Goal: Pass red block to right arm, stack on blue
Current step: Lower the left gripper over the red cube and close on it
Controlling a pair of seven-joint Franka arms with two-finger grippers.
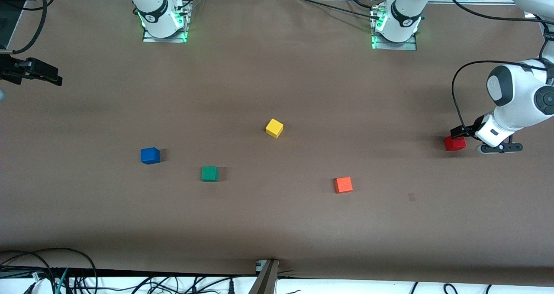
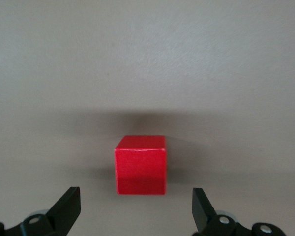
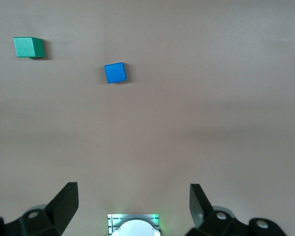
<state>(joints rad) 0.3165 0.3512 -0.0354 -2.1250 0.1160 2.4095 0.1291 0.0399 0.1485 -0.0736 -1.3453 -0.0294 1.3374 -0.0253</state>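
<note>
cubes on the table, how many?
5: red block at the left arm's end by the open left gripper; orange cube; yellow cube; green cube; blue cube toward the right arm's end.

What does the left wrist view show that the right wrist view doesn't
Only the left wrist view shows the red block, sitting on the table just ahead of the left hand, whose fingers are open and apart from it. Only the right wrist view shows the blue block, the green block, a lit arm base and the open right hand. Both show bare brown table and an open pair of black fingers.
</note>
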